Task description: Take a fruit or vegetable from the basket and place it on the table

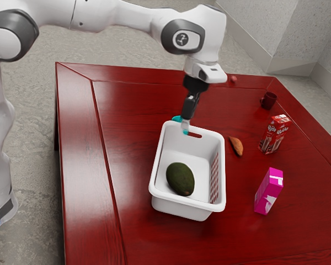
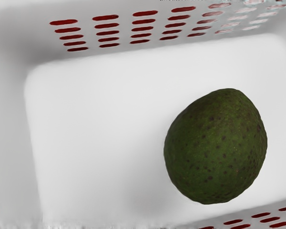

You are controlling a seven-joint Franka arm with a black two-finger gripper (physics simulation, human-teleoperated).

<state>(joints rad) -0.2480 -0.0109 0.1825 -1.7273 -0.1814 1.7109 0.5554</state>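
The red table (image 1: 138, 102) carries 1 white basket (image 1: 182, 208). My gripper (image 1: 185, 127) points down by the basket's rim, at the end farther from the exterior camera; I can't tell if it's spread or closed. To the exterior view's right sit 2 cartons, red (image 1: 273, 134) and pink (image 1: 268, 191). The avocado (image 1: 180, 179) lies on the basket's floor, apart from my gripper. Then come 1 dark red mug (image 1: 268, 100), 1 orange-brown root (image 1: 236, 146) and 1 part-hidden teal thing (image 1: 177, 118) behind the basket.
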